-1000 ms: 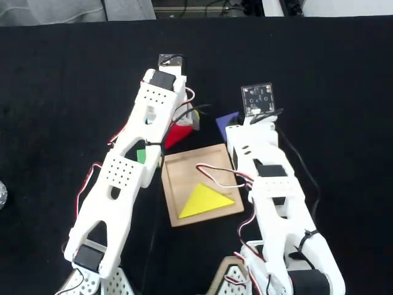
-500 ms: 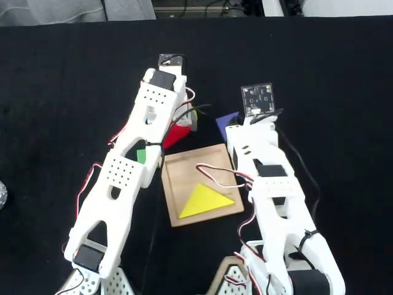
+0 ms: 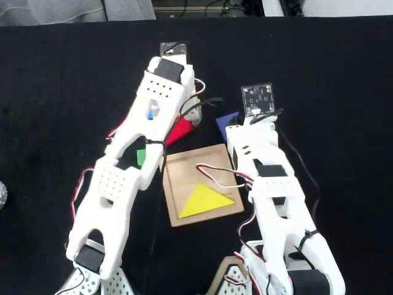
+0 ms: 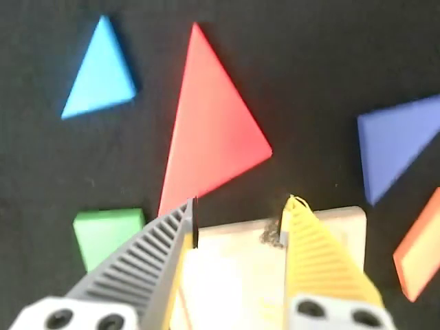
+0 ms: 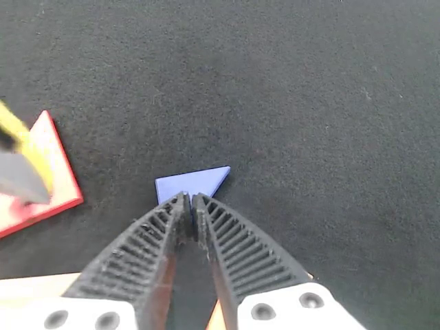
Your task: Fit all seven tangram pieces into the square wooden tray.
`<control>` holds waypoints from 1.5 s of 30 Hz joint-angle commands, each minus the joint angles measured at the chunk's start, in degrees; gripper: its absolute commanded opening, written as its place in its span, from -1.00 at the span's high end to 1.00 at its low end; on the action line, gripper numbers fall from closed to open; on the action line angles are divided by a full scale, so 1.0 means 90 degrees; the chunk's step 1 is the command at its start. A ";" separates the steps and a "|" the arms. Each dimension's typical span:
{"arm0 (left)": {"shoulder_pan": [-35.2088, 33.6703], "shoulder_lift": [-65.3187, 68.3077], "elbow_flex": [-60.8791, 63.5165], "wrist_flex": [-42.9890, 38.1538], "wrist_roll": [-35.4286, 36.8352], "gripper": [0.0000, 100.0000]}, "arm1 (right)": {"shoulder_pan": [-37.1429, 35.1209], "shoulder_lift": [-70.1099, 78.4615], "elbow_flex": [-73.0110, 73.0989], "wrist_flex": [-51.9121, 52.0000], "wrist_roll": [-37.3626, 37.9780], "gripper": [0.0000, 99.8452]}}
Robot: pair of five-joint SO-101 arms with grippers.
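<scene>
Inside the square wooden tray lies one yellow triangle; the red triangle and the rest wait on the table. Left gripper gapes empty; right gripper is closed.

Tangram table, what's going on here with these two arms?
Two robot arms are working on fitting tangram pieces into the wooden tray, which so far holds just the yellow triangle. The left arm hangs with open jaws over the red triangle. The right arm has its jaws shut, tips at the dark blue piece. The light blue triangle, green piece and orange piece lie loose on the black table.
</scene>
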 commanded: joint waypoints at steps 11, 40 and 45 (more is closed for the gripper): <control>-0.0454 0.0068 0.0689 -0.0977 -0.0908 0.21 | 0.0137 -0.0230 -0.0063 -0.0137 0.0059 0.97; -0.0474 0.0791 0.0737 -0.1485 -0.1631 0.44 | 0.0137 -0.0230 -0.0063 -0.0137 0.0059 0.97; -0.0474 0.0791 0.0737 -0.1465 -0.1621 0.45 | 0.0137 -0.0230 -0.0063 -0.0137 0.0059 0.97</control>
